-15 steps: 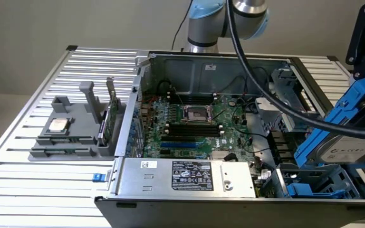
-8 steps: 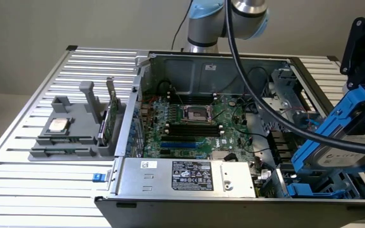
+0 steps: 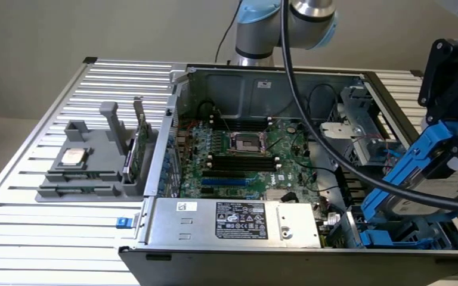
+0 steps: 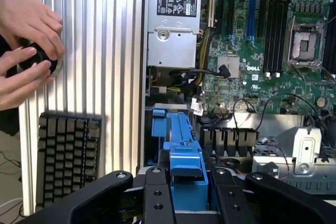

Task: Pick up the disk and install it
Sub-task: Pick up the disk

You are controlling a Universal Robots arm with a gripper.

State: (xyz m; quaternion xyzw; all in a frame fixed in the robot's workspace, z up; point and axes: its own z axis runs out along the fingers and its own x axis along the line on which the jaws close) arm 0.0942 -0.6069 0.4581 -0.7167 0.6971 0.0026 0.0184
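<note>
The arm (image 3: 254, 27) rises behind the far wall of the open case (image 3: 253, 83) and reaches over to the exterior view's right, its wrist tipped down over that end of the case. A black cable (image 3: 305, 119) drapes from it across the case.

Room is tight there. A metal cage (image 3: 355, 140) stands just on the far side, the supply box (image 3: 237, 220) lines the near edge to the exterior view's left, and the case's right wall runs close by. The board (image 3: 245, 155) lies open and uncovered in the middle. On the slatted counter (image 3: 46, 238), a grey rack (image 3: 86, 179) sits well apart at the exterior view's left. In the wrist view a person's hands (image 4: 26, 51) rest on the counter beside a keyboard (image 4: 68, 156), outside the case.

The claw (image 3: 457, 156) is closed on the disk (image 3: 417, 158), with its blue carrier clamped between the black fingers (image 4: 157, 192). The disk hangs tilted, high end toward the claw and low end pointing down at the blue-railed bay (image 3: 388, 238) in the case's near right corner, just above it.
</note>
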